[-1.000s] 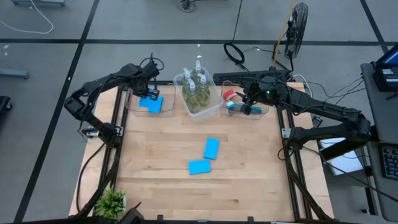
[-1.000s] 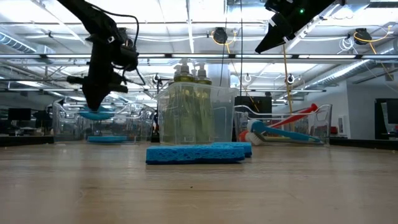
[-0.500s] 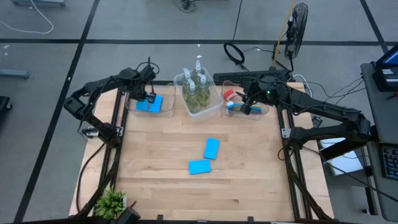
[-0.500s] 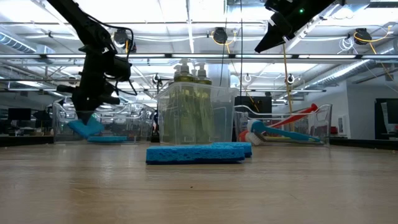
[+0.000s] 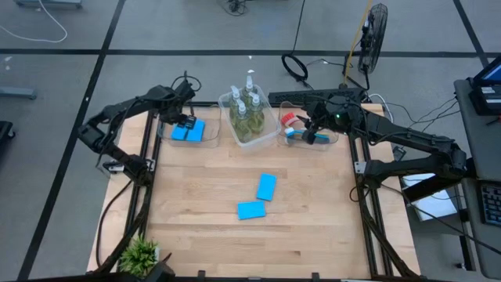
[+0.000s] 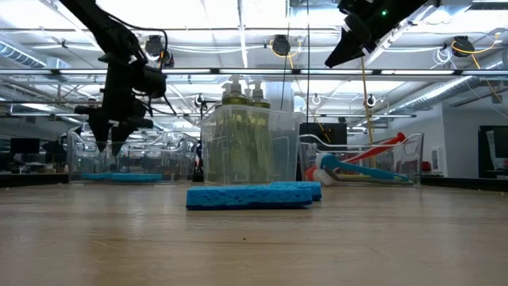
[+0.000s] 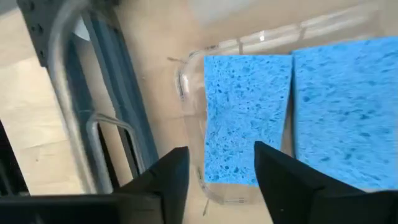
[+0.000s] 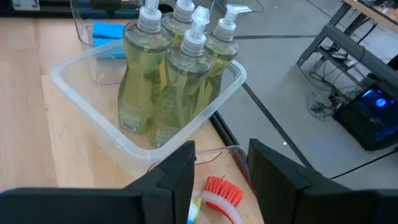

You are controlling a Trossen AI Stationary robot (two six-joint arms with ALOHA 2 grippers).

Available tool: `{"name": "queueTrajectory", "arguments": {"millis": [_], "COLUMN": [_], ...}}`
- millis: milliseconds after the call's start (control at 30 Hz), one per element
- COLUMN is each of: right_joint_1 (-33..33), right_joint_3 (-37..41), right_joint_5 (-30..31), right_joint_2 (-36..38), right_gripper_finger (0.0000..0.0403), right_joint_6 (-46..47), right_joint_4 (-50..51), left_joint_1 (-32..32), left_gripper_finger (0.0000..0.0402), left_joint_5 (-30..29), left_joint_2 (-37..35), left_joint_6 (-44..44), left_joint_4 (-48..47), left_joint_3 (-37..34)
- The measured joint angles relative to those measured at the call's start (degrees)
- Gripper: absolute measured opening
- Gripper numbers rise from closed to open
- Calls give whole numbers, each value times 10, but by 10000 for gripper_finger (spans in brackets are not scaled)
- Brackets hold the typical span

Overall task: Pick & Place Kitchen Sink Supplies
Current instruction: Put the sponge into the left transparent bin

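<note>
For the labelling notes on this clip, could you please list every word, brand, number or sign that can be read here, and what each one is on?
None can be read in any view.
Pump bottles: clear, no printed label shows.
Sponges in the left tub and on the table: plain blue, unmarked.
Brushes: no marking visible.
Screen at the high view's right edge: glows blue, too small to read.

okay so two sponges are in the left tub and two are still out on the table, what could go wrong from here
1. The left gripper hangs open just above the left tub; moving sideways before lifting could clip its wall.
2. The two loose sponges lie nearly corner to corner, so grasping one might nudge the other.
3. The right gripper hovers over the brush tub, near the bottle tub.
</note>
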State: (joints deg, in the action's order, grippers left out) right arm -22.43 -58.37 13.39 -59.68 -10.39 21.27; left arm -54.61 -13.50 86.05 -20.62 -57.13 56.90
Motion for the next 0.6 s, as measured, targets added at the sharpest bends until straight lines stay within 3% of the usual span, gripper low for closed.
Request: {"name": "queueTrajectory", "arguments": {"millis": [233,433,600], "right_joint_1": [0,0,3], "right_joint_3": [0,0,0], "right_joint_5": [-20,-122,-210], "right_joint_2": [0,0,0], "right_gripper_finger": [137,137,137], "right_joint_6": [96,175,239], "right_joint_4": [6,27,30], "left_joint_1": [19,71,133], "left_gripper_finger": [219,229,230], "left_joint_5": [31,85,90], "left_joint_2": [-86,-188,-263], "left_joint_6": [-4,-17,-42], "left_joint_4": [0,2,5], "left_joint_3": [0,1,1]}}
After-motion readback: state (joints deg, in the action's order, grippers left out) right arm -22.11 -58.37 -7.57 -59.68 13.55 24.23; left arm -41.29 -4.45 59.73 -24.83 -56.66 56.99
